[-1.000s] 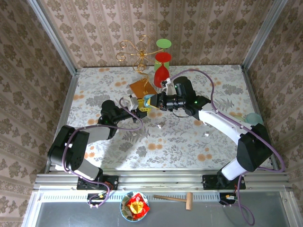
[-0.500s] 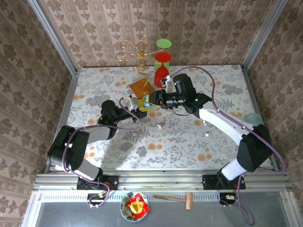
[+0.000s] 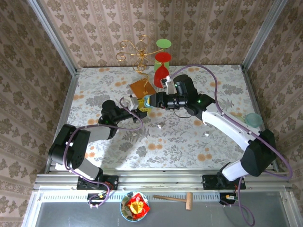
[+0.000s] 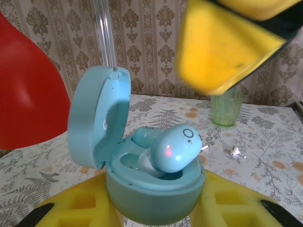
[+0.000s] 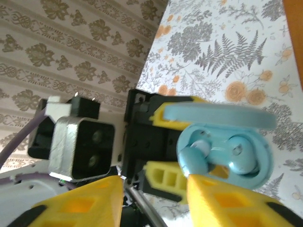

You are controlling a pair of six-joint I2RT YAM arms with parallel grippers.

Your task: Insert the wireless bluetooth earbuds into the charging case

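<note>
While a light blue earbud [image 4: 177, 151] sits tilted, only half down in the open charging case [image 4: 142, 203], the left gripper [image 4: 154, 213] is clamped on that case at mid-table. The right gripper [image 5: 151, 198], fingers apart, hangs just beside the case. Since a second ago its arm's elbow has swung out to the right.

On the floral tabletop [image 3: 189, 146], the left hand [image 3: 136, 105] and right hand [image 3: 150, 100] meet at a light blue charging case [image 3: 146, 99]. One white earbud [image 3: 159, 126] lies near them, and another white earbud [image 3: 207, 135] lies well to the right.
</note>
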